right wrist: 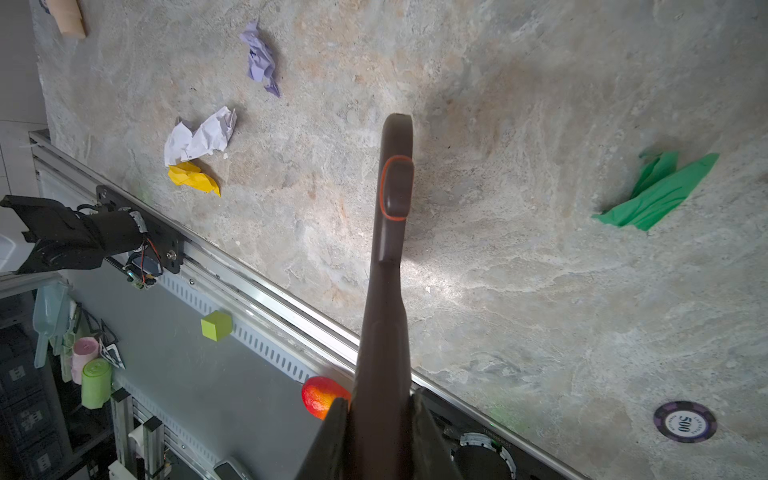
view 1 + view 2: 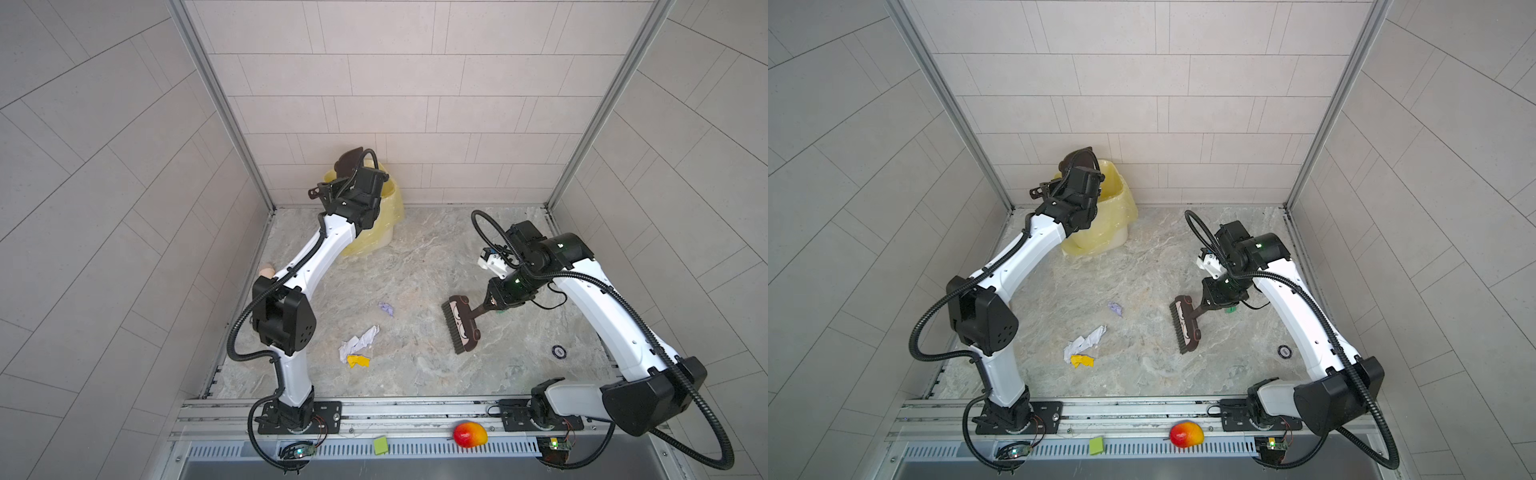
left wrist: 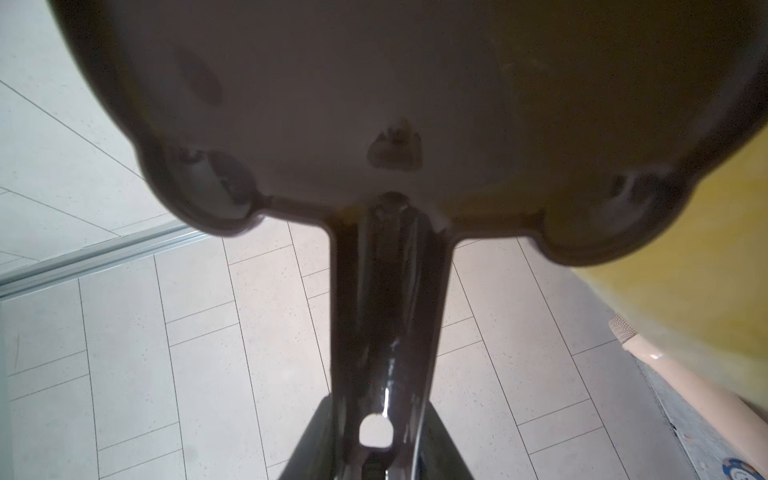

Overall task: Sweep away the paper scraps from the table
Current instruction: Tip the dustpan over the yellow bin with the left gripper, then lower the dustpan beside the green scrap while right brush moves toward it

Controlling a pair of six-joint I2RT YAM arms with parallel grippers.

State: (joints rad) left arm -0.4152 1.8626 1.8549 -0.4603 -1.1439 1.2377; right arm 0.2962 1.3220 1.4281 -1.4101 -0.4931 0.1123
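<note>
On the table [image 2: 415,374], a lavender scrap [image 2: 386,308], a white scrap [image 2: 359,338] and a yellow scrap [image 2: 358,360] lie left of centre. A green scrap [image 1: 656,191] lies beside my right gripper. My right gripper [image 2: 492,301] [image 1: 380,399] is shut on the handle of a brown brush [image 2: 461,324], whose bristles are just above the table right of the scraps. At the back left, my left gripper [image 3: 376,405] is shut on the handle of a brown dustpan [image 2: 349,160] [image 3: 374,104], held tilted over a yellow-lined bin [image 2: 386,208].
A poker chip [image 2: 559,352] lies at the right of the table. A beige cylinder [image 2: 267,271] lies at the left edge behind the left arm. On the front rail sit a mango [image 2: 469,433] and a lime-green block [image 2: 380,444].
</note>
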